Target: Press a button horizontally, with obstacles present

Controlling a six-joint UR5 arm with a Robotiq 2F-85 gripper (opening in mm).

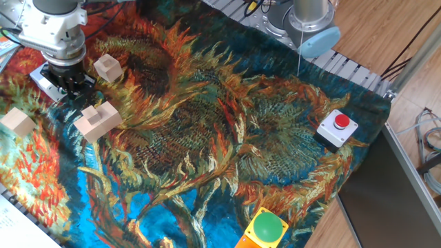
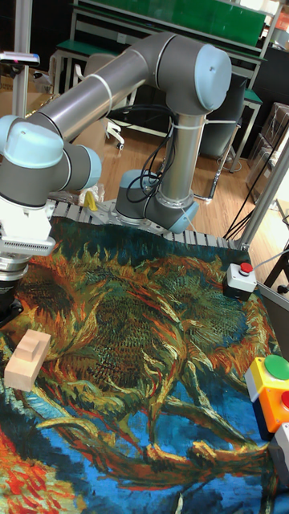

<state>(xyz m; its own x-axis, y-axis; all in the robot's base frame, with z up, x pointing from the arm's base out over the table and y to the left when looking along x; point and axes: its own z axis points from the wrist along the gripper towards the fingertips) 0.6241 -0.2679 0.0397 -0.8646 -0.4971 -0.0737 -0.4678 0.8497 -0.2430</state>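
Observation:
My gripper (image 1: 67,83) hangs at the far left of the sunflower cloth, its dark fingers pointing down; no gap or contact between the tips shows. Right beside it, to the left, lies a white box with grey sides (image 1: 37,78), partly covered by the gripper. The green button is in view. Three bare-wood obstacles stand around: a small cube (image 1: 108,67) just right of the gripper, a notched block (image 1: 98,120) in front of it, and another small cube (image 1: 18,122) at the left edge. The tall fixed view shows the notched block (image 2: 26,359) and only the gripper's edge (image 2: 6,307).
A red button on a white box (image 1: 337,129) sits at the cloth's right edge. A big green dome on a yellow box (image 1: 265,229) stands at the front edge. The arm's base (image 2: 156,210) rises behind the cloth.

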